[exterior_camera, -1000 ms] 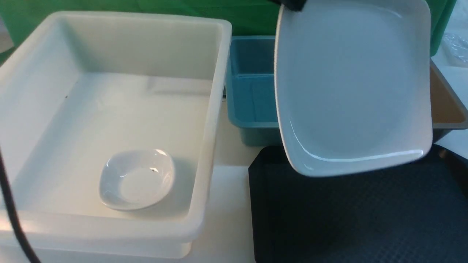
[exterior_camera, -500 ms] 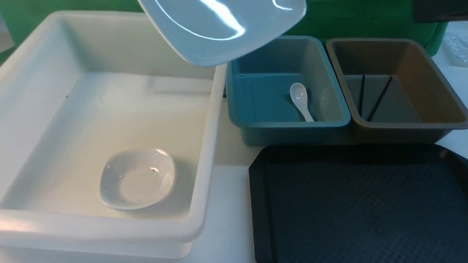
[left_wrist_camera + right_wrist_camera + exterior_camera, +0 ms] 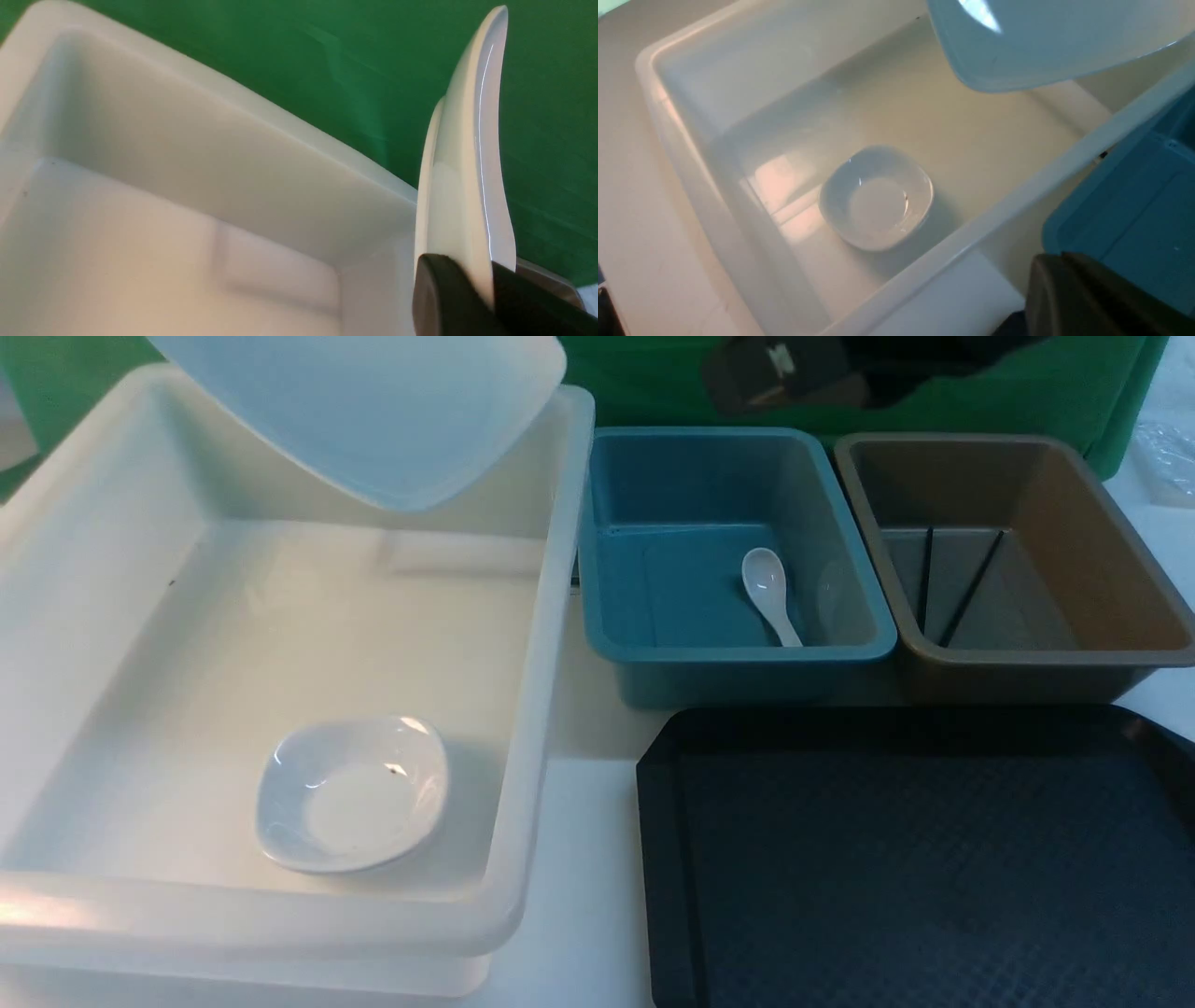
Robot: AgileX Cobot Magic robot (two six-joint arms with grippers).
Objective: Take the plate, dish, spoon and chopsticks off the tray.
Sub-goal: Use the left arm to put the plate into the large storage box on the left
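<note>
A green cloth (image 3: 644, 378) hangs as a backdrop across the far side. The left wrist view shows soft folds and creases running slantwise down it. In front of it stretches a plain white worktop (image 3: 583, 887), smooth and matt, which looks slightly cream-coloured in the right wrist view. At the far right edge of the worktop lies some crinkled clear plastic (image 3: 1167, 448). The light is soft and even, with a cool bluish cast and only faint shadows.

Left claw (image 3: 488, 282) clamped on plate (image 3: 467, 163) edge; right claw (image 3: 1083, 289) shut.
</note>
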